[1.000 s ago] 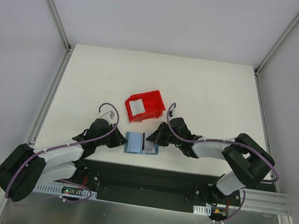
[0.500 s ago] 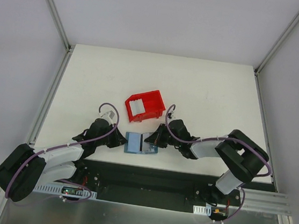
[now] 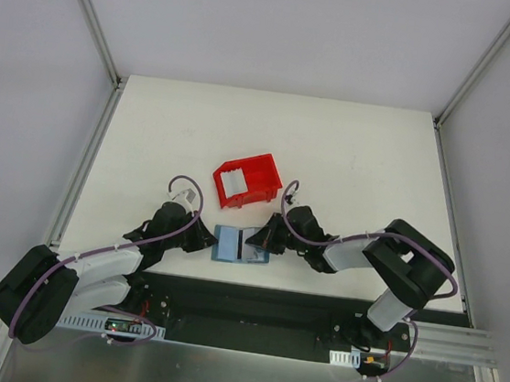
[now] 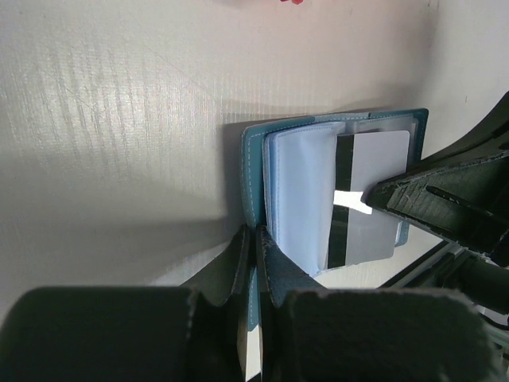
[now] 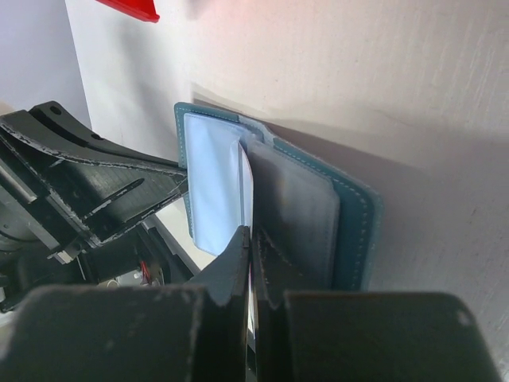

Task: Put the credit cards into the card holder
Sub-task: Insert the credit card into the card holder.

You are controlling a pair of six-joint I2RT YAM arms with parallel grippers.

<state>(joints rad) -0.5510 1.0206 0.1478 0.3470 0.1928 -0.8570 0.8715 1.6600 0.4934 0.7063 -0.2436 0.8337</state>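
1. From above, the card holder (image 3: 230, 244) is lying open on the table (image 3: 350, 165), between the two sets of fingers. The left gripper (image 3: 205, 238) is touching one side of it and the right gripper (image 3: 257, 239) the other. The red bin (image 3: 247, 181) is sitting beyond the fingertips, apart from both.

2. In the left wrist view, the left fingers (image 4: 278, 274) are pinching together on the holder's teal edge. I take this as pinning it so it does not slide while the other arm is pushing. Just past those fingertips the pale blue pocket (image 4: 298, 199) is gaping open. A credit card (image 4: 374, 199) with a dark stripe is lying across the far half, gripped at its outer edge by the right gripper.

3. In the right wrist view, the right fingers (image 5: 235, 255) are clamping shut on the card. It is showing edge-on as a thin pale line running straight ahead of the fingertips, along the mouth of the pocket. Holding it by the trailing edge is leaving the leading edge free to enter. How deep it is sitting I cannot tell.
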